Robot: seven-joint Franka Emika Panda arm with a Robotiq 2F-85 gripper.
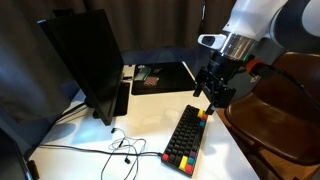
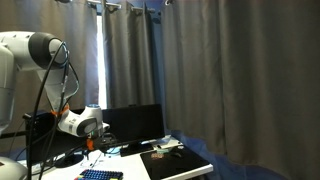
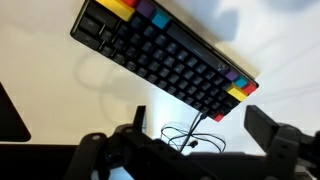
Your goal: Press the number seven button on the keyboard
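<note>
Monitor [image 1: 85,60] stood left; the keyboard [image 1: 185,135] lay diagonally right of it, and the gripper [image 1: 213,95] hung near its far end, jaws spread, holding nothing. Best to close them first, then bring one fingertip straight down on seven alone.

The keyboard [image 3: 165,60] looks like matt plastic; the table [image 3: 60,100] is smooth and white; the curtains [image 2: 220,70], upper right, are cloth.
</note>
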